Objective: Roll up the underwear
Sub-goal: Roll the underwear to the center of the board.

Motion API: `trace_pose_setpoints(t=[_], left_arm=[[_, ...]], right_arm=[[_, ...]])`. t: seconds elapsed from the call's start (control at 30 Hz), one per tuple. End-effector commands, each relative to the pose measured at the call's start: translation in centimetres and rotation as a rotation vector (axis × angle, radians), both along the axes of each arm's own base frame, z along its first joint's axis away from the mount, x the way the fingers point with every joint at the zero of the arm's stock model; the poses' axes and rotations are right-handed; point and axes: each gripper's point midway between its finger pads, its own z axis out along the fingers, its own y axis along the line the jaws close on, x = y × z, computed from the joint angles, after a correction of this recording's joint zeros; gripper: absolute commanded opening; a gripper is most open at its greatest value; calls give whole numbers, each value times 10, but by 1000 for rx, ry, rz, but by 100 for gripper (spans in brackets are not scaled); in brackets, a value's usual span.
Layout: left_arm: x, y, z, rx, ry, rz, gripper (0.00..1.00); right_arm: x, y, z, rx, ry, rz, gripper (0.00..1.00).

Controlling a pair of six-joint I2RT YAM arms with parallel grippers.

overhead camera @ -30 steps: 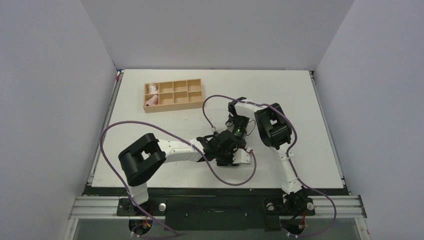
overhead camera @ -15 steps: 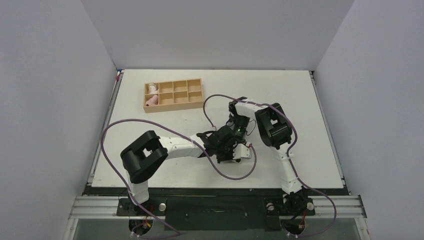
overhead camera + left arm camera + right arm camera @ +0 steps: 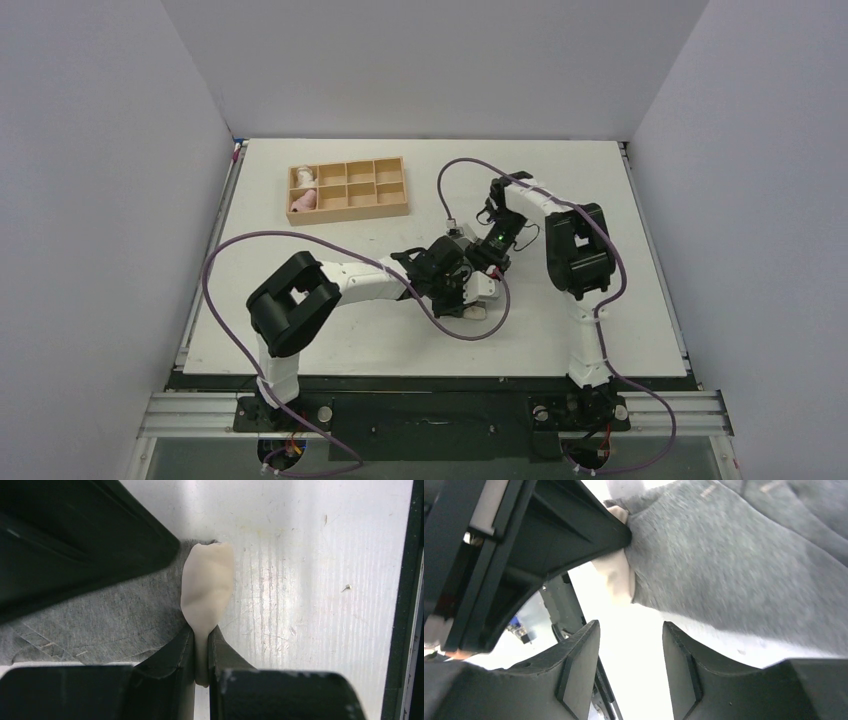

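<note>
Underwear at mid-table, beige edge pinched for the roll.

The underwear [image 3: 115,605] lies flat on the table [image 3: 310,580], mid-table between the two arms, with its beige strip [image 3: 207,585] bunched at one edge. The left gripper [image 3: 201,636] is closed tight on that strip. The right gripper [image 3: 630,630] hovers just beside the grey cloth, jaws apart and holding nothing. To roll well, I judge the left should turn the pinched edge over onto the grey cloth evenly, while the right presses the fabric down so it neither slides nor bunches.
</note>
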Motion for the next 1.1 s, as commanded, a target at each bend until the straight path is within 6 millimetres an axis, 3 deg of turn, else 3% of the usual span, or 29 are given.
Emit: trace_pose_setpoints(t=[0.0,0.3,0.53,0.57,0.73,0.77,0.8,0.83,0.87,0.9,0.93,0.97,1.07], left_arm=[[-8,16,-21,76,87,14,0],[-5,16,-23,83,182,37,0],[-8,19,-26,93,436,69,0],[-3,19,-28,88,466,83,0],[-2,18,-21,75,661,92,0],[-2,19,-28,88,692,93,0],[-1,17,-21,88,725,88,0],[-2,19,-29,104,759,89,0],[-1,16,-21,98,795,86,0],[-3,17,-29,112,834,88,0],[-1,15,-22,108,870,91,0],[-3,17,-30,123,905,94,0],[1,14,-25,119,998,106,0]], right_arm=[[23,-10,24,21,-138,-73,45],[53,-49,41,8,-271,-302,48],[54,-64,64,62,-421,-470,51],[60,-64,66,73,-460,-497,52],[53,-69,77,86,-612,-567,52],[58,-69,78,83,-649,-579,53],[52,-68,80,86,-671,-580,53],[54,-68,82,83,-705,-579,53],[48,-64,83,86,-721,-564,53],[45,-65,78,68,-738,-557,53],[43,-60,83,78,-775,-535,53],[39,-61,77,49,-786,-525,53],[28,-48,78,34,-866,-440,54]])
